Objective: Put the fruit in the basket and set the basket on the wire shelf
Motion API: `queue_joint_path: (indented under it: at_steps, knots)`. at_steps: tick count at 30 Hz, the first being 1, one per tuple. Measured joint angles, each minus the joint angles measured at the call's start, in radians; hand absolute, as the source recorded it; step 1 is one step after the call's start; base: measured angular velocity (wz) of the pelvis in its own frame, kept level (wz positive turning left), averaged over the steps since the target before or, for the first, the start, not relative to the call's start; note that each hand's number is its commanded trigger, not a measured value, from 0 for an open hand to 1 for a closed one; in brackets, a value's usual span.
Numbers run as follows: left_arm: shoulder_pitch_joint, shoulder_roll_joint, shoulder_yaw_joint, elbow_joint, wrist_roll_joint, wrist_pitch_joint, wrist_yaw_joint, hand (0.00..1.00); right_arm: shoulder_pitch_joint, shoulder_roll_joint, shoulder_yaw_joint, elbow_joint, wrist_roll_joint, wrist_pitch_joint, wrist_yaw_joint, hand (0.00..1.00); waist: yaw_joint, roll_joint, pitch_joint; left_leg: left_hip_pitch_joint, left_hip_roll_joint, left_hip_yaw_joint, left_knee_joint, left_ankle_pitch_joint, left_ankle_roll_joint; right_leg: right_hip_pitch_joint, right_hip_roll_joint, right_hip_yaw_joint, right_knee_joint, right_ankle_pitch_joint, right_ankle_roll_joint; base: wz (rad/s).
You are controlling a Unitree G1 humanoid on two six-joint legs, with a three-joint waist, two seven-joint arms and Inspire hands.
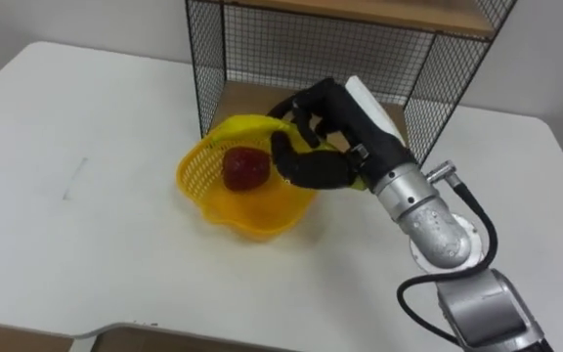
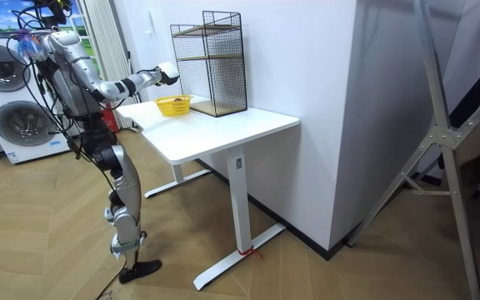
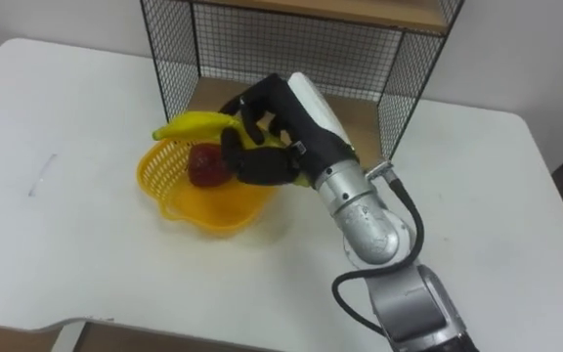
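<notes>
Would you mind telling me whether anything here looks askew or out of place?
The yellow basket looks lopsided, its rim uneven where the right hand holds a banana over it; nothing is spilled.

Right hand (image 1: pixel 313 164) comes in from lower right over the white table (image 1: pixel 86 127), fingers and thumb closed around a banana held above the yellow basket (image 1: pixel 201 174). One dark red fruit (image 1: pixel 245 168) lies in the basket, below and to the left of the thumb. Basket sits on the table right in front of the black wire shelf (image 1: pixel 311 44), its far rim at the edge of the shelf's lower wooden board (image 1: pixel 252 98).
</notes>
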Motion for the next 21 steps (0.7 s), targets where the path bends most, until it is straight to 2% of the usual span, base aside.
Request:
queue_joint_path:
  at_steps: [1,4,6,9,13,19,21]
  knots:
    - [0.000,0.001,0.000,0.000,0.000,0.004,-0.002,0.00,-0.025,0.000,0.000,0.031,0.002,0.002,0.000,0.00,0.000,-0.001,0.0003,0.000,0.000,-0.003,0.001,0.000,0.000,0.002,0.000,-0.003,0.000,0.000,0.000,0.08]
    - [0.001,0.001,-0.001,-0.001,0.000,0.019,-0.015,0.00,-0.061,-0.003,0.000,0.070,0.002,0.027,0.001,0.00,0.005,-0.003,-0.0002,-0.001,0.000,-0.011,0.001,0.000,0.000,0.005,-0.001,-0.012,0.000,0.000,0.000,0.08]
    - [0.002,0.002,-0.001,-0.002,0.000,0.030,-0.014,0.00,-0.061,-0.003,0.000,0.081,0.002,0.030,0.001,0.00,0.005,-0.007,0.0003,-0.003,0.000,-0.018,0.002,0.001,-0.001,0.007,-0.001,-0.020,0.000,0.000,0.000,0.13]
    - [0.002,0.003,-0.002,-0.016,0.000,0.043,-0.014,0.00,-0.061,-0.004,0.000,0.100,0.002,0.049,0.003,0.00,0.006,-0.015,0.0053,-0.011,-0.002,-0.030,0.005,0.002,0.000,0.006,-0.003,-0.029,0.000,0.000,0.000,0.11]
    - [0.005,0.003,-0.001,-0.031,0.001,0.050,-0.016,0.00,-0.061,-0.004,0.000,0.109,0.001,0.073,0.014,0.00,0.009,-0.018,0.0067,-0.015,-0.003,-0.033,0.005,0.002,0.000,0.004,-0.004,-0.033,0.000,0.000,0.000,0.01]
    - [0.005,0.004,-0.001,-0.056,0.001,0.058,-0.016,0.00,-0.061,-0.004,0.000,0.109,-0.001,0.075,0.024,0.00,0.009,-0.018,0.0064,-0.015,-0.004,-0.034,0.010,0.003,0.000,0.003,-0.004,-0.034,0.000,0.000,0.001,0.00]
    - [0.005,0.005,-0.001,-0.058,0.001,0.065,-0.016,0.00,-0.061,-0.004,0.000,0.109,-0.002,0.088,0.024,0.00,0.009,-0.019,0.0063,-0.015,-0.004,-0.034,0.010,0.003,0.000,0.003,-0.004,-0.033,0.000,0.000,0.001,0.00]
